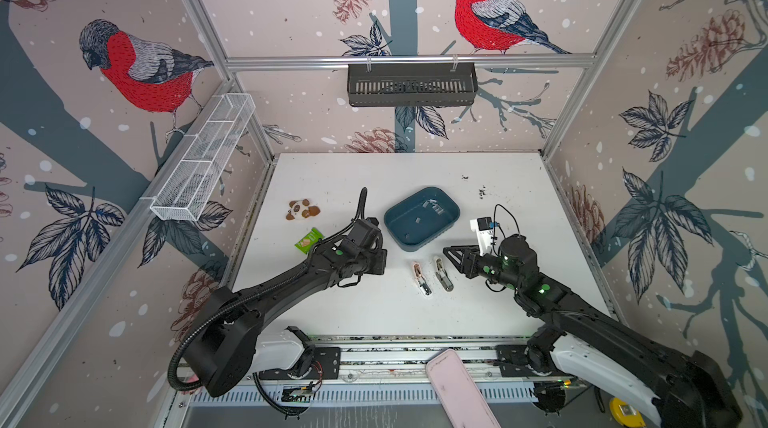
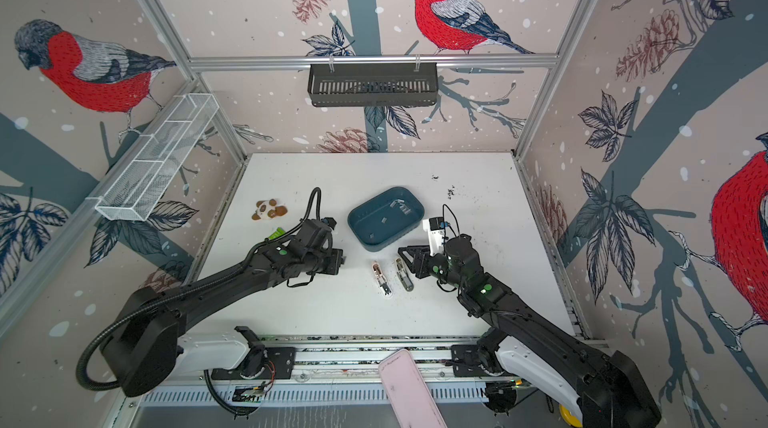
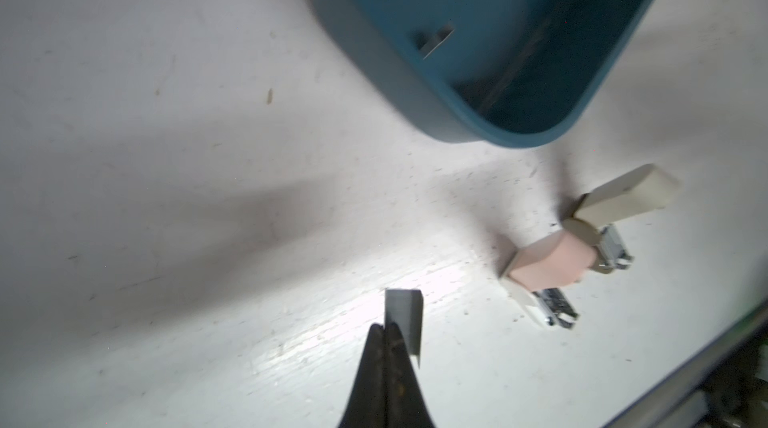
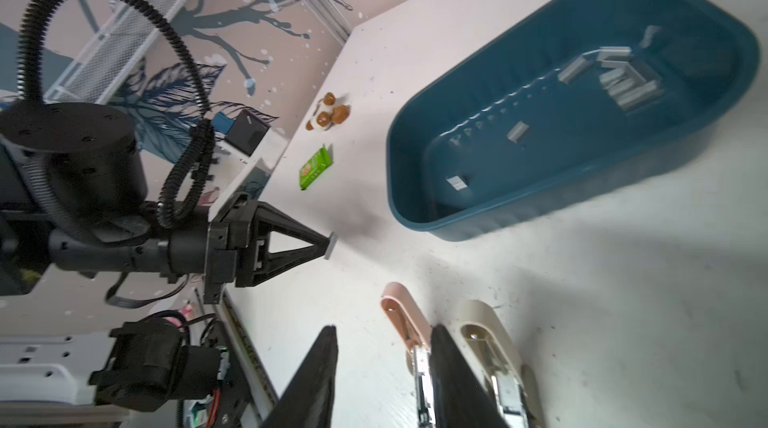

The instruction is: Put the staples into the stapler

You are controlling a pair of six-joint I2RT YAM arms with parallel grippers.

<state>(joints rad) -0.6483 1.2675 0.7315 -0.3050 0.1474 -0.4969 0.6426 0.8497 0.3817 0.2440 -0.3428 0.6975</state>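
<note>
Our left jaws pinch a staple strip (image 3: 402, 315) above the surface (image 3: 166, 155); our right jaws stand partly apart, empty, beside the beige stapler (image 1: 442, 274).

Enclosure: wallpapered booth around a white worktop (image 1: 332, 313).

The walls (image 1: 291, 1) carry pale pink paper printed with red-breasted bullfinches (image 1: 486, 10), pine cones, dark leaves and grey-blue branches. Aluminium frame bars (image 1: 407, 60) run along the corners and across the back wall. A black slotted basket (image 1: 411, 85) hangs from the back bar. A white wire basket (image 1: 203, 155) hangs on the left wall. The worktop has dark specks near its far right corner.
</note>
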